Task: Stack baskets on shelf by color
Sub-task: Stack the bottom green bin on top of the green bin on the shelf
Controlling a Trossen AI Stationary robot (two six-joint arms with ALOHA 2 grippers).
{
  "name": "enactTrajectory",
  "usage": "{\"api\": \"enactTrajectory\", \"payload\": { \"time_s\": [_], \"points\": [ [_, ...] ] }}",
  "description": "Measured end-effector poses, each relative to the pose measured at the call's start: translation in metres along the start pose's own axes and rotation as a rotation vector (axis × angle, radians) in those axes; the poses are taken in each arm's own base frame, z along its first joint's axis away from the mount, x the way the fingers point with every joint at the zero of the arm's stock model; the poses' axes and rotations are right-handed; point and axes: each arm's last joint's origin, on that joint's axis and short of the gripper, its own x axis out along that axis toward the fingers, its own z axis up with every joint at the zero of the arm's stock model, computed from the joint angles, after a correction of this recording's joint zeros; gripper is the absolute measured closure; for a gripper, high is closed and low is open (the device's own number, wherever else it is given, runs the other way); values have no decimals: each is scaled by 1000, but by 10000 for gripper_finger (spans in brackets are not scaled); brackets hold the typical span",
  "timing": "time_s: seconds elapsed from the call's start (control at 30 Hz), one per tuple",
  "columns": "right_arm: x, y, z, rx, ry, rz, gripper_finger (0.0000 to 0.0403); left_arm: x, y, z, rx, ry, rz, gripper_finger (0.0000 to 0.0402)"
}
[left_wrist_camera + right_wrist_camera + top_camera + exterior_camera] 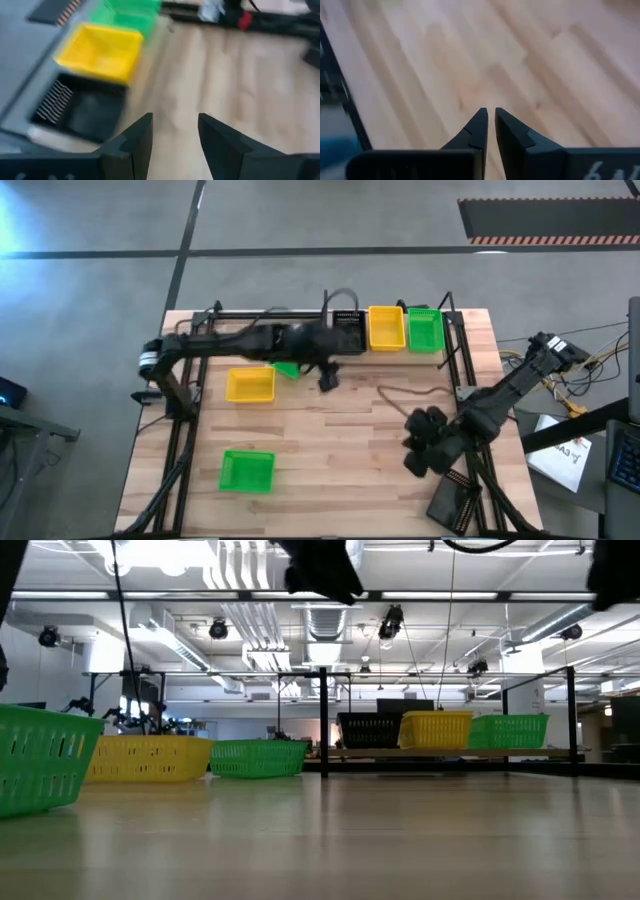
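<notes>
the left end effector [172, 132] hangs with its dark fingers parted and empty, near the tabletop's [340, 440] far edge. there the pale wooden shelf [455, 350] carries mesh-sided black [347, 333], yellow [386, 328] and green [425, 330] baskets side by side. the right end effector [490, 122], fingers almost touching, moves over planked wood near the right edge.

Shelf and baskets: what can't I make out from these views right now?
- Stack counts on the shelf: the high and low views show only black, yellow and green piles, layers unresolved.
- Green basket mid-table: largely hidden under the left arm in the high view.
- Left gripper: open and empty; the baskets behind it are motion-blurred.
- Right gripper: nearly closed over bare table.
</notes>
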Motion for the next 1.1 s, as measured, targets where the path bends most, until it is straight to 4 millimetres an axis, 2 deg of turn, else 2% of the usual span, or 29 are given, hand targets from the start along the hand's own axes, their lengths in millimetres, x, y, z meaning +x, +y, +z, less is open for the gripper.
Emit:
{"api": "enactTrajectory", "payload": {
  "time_s": [0.13, 0.27, 0.37, 0.5, 0.67, 0.83, 0.97, 1.1],
  "points": [
    [5, 17, -16, -54, 67, -15, 393, -14, -26, -42, -91, 86, -57, 260],
    [16, 22, -28, -29, 89, -57, 394, -33, -37, -88, -339, 169, -68, 260],
    [24, 22, -32, -6, 96, -91, 394, -49, -35, -121, -528, 211, -51, 260],
    [27, 23, -31, -13, 84, -105, 394, -67, -23, -164, -741, 271, 5, 260],
    [25, 19, -26, -24, 2, -124, 394, -80, -8, -207, -1014, 270, 71, 260],
    [19, 11, -18, -30, -74, -161, 394, -78, 2, -229, -1093, 181, 58, 260],
    [17, 5, -13, -51, -81, -186, 394, -73, 9, -232, -1146, 93, 24, 260],
    [16, 3, -9, -76, -84, -188, 394, -69, 11, -232, -1131, 124, 17, 260]
  ]
}}
